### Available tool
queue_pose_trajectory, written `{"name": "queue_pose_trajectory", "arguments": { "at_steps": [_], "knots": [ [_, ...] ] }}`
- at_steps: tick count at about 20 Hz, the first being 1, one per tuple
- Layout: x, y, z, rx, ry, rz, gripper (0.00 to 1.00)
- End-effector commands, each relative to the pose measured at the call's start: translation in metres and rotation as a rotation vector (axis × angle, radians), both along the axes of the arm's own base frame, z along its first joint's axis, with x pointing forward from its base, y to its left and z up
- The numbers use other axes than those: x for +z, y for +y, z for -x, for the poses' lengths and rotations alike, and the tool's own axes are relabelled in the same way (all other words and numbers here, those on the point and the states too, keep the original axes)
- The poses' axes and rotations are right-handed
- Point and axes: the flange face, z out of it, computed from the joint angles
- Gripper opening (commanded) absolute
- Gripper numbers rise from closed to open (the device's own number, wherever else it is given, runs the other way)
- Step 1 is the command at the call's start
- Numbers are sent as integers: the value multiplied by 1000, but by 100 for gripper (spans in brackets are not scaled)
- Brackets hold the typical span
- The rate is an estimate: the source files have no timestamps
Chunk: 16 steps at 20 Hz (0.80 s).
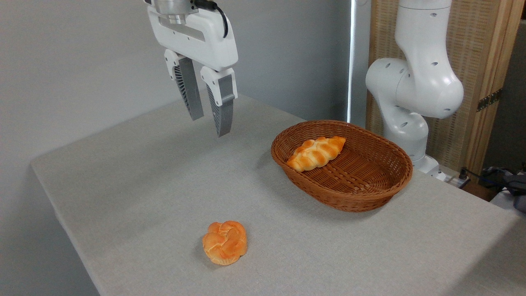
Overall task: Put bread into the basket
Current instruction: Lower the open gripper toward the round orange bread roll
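The bread [224,242], a small round knotted bun of golden-orange colour, lies on the grey table near its front edge. The basket [372,196], an oval of brown wicker, stands to the right, further back. My gripper [209,124] hangs high over the back of the table, far above and behind the bun and left of the basket. Its two grey fingers are apart with nothing between them.
A longer braided loaf [315,153] lies inside the basket at its left end. The white arm base [413,82] rises behind the basket, in front of a wooden screen [485,61]. The table's left edge [53,205] runs diagonally.
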Motion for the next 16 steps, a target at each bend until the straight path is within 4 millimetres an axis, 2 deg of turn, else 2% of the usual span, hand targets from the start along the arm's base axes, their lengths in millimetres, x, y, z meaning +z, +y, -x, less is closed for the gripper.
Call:
{"name": "queue_pose_trajectory", "arguments": {
  "at_steps": [1,3,4,6,12,16],
  "knots": [
    [-9,7,29,-10,-20,-11,100],
    [-21,23,32,23,-55,-9,100],
    [-27,24,32,24,-76,-7,100],
    [-50,26,28,16,-109,-7,100],
    [-104,56,19,-81,-180,-68,100],
    [-139,59,4,-95,-208,-74,100]
  ]
}}
